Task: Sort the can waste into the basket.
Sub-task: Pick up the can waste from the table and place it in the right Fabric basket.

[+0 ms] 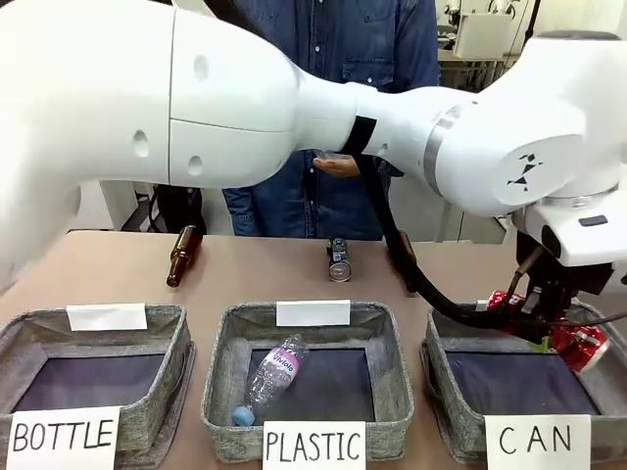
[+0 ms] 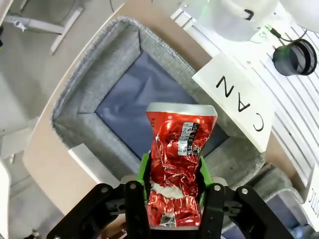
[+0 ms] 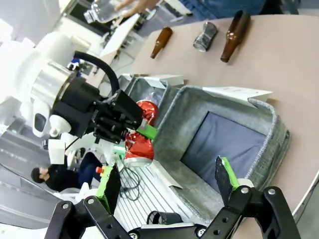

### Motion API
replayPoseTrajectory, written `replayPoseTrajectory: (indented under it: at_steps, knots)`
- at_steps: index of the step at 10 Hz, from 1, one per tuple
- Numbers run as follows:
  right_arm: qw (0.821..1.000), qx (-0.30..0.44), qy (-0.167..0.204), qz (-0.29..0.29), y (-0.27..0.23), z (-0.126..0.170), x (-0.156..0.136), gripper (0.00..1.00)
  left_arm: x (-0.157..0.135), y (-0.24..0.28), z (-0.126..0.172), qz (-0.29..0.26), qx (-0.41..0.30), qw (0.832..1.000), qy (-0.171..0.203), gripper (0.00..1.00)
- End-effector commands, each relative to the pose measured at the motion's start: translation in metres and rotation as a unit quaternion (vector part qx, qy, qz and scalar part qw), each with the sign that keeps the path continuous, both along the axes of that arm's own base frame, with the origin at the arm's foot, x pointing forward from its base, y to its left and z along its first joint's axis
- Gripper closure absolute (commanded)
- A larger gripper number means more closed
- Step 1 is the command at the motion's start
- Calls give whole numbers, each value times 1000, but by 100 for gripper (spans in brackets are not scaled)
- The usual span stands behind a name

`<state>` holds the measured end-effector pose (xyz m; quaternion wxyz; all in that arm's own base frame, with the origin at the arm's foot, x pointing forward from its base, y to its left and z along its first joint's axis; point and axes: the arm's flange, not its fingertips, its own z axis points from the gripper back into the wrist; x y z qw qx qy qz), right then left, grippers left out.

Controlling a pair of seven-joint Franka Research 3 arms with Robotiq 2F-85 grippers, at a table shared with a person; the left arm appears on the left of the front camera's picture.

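red crushed can (image 1: 580, 345) hangs over the can basket (image 1: 453, 390) at the front view's 4 o'clock; the dark can (image 1: 339, 260) lies on the desk (image 1: 98, 264), 12 o'clock of the plastic basket (image 1: 220, 390). left wrist view: the left gripper (image 2: 174, 172) clamps that red crushed can. right wrist view: the right gripper (image 3: 167, 181) stands spread apart.

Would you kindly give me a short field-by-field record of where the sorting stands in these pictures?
left gripper: fingers shut on the crushed red can, held over the CAN basket
right gripper: open, nothing between its fingers
dark can: lying on the table, far side
CAN basket: bottom bare
PLASTIC basket: one clear plastic bottle inside
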<state>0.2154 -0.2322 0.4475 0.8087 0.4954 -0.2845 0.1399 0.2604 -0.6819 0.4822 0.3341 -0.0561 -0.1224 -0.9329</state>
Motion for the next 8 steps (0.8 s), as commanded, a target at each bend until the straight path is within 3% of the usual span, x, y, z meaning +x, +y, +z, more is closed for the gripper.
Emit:
replayPoseTrajectory:
  at_steps: [1,2,8]
  knots:
    - [1000,-5,9,-10,-1,5,-3,0,-4,-7,7,2,5,1000,-12,57]
    - [1000,-5,9,-10,-1,5,-3,0,-4,-6,7,1,7,1000,-13,1]
    - [1000,-5,9,-10,-1,5,-3,0,-6,6,14,8,-2,1000,-23,0]
